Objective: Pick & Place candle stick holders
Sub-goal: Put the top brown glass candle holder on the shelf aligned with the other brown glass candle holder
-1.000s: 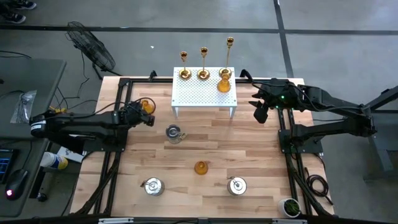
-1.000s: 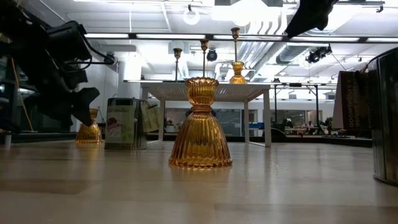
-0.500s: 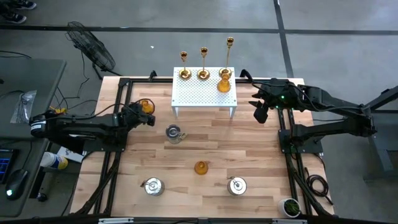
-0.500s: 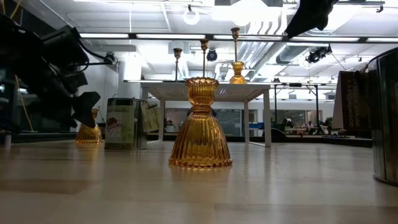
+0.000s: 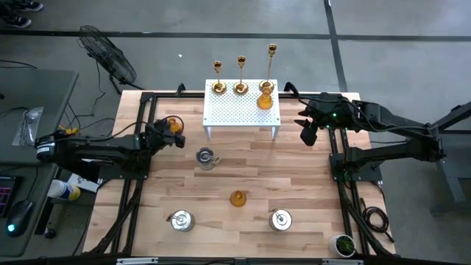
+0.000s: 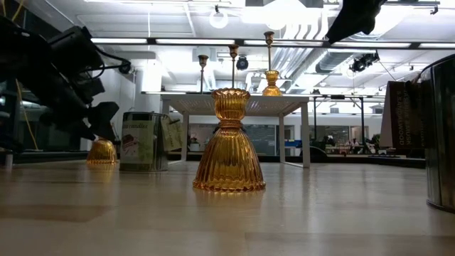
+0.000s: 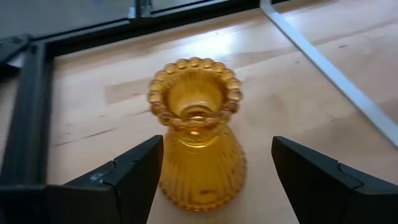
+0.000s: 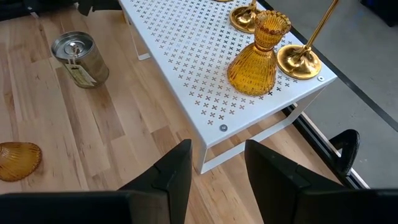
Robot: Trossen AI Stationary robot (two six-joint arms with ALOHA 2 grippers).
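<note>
1 ribbed amber-orange glass cup [image 7: 196, 140] is standing upright at the wooden table's [image 5: 243, 173] left rear corner, sitting between the left gripper's [image 7: 217, 180] spread fingers, untouched. Right gripper [image 8: 214, 168] is hovering empty, fingers apart, beside the white perforated metal rack [image 5: 241, 110] bearing 3 gold candlesticks [image 5: 241, 73] and another amber cup [image 5: 265, 97]

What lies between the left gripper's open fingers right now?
An upright amber cup stands in the gap of the left gripper, flanked by its fingers with bare wood showing on both sides. The left wrist view shows this.
</note>
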